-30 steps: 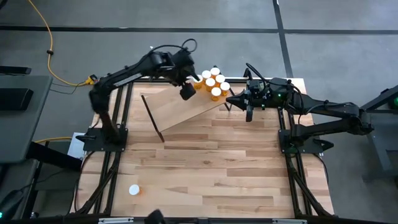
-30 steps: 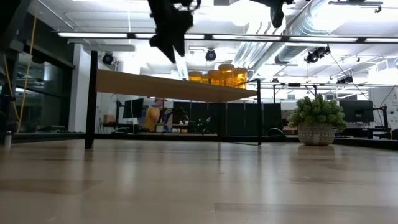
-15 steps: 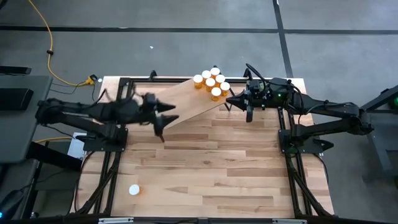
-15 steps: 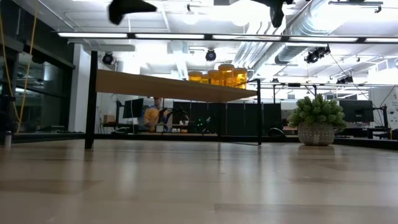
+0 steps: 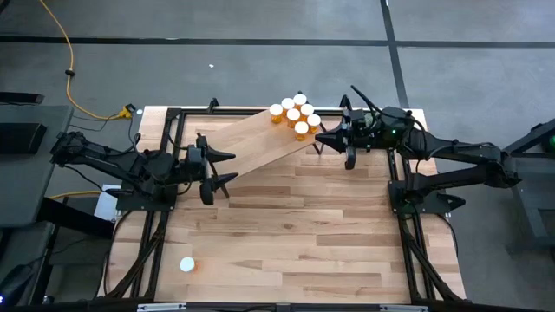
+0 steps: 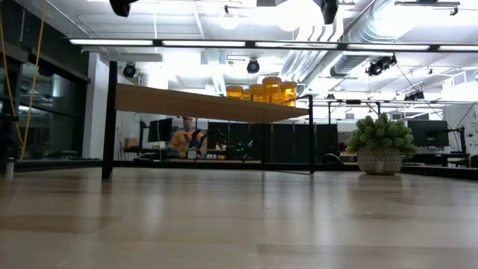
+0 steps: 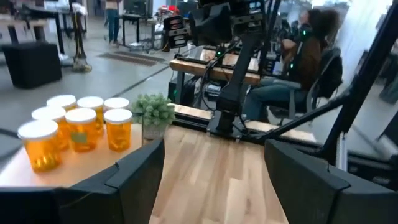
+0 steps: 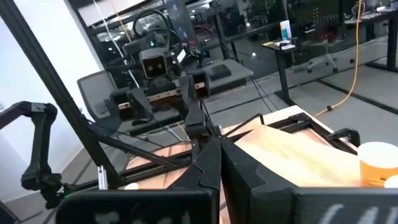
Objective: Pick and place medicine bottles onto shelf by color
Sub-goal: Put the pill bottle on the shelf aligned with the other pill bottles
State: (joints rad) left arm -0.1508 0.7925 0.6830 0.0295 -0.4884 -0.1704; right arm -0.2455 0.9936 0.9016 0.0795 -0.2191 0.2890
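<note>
Seven medicine bottles (image 5: 295,113), orange with white caps, clustered tight at the far right end of the shelf (image 5: 251,143), some touching. One more bottle (image 5: 186,265) alone near the near left corner of the table (image 5: 303,251), well apart from the shelf and from both arms. So by appearances most of the job done, one bottle left to fetch; no colour difference visible among the bottles, hence nothing to judge about sorting. Left gripper (image 5: 224,167) hanging over the near left end of the shelf, fingers spread wide, nothing between them. Right gripper (image 5: 319,139) parked just beside the bottle cluster at the shelf's right end, fingers closed to a point, nothing held. From above: the lone bottle and both arms plain, but no potted plant. From table height: shelf (image 6: 209,104) raised on black legs, bottles (image 6: 261,91) as an orange row on its right end, a fuzzy green plant (image 6: 381,146) in a pot off to the right; lone bottle absent there, arms barely showing at the upper edge. From the left wrist: seven capped bottles (image 7: 74,127) close up with the plant (image 7: 152,115) beyond, open fingers (image 7: 124,180) framing bare wood, a seated person in the room behind. From the right wrist: shut fingers (image 8: 211,165) meeting over the plank, one bottle (image 8: 376,163) at the picture's edge.
</note>
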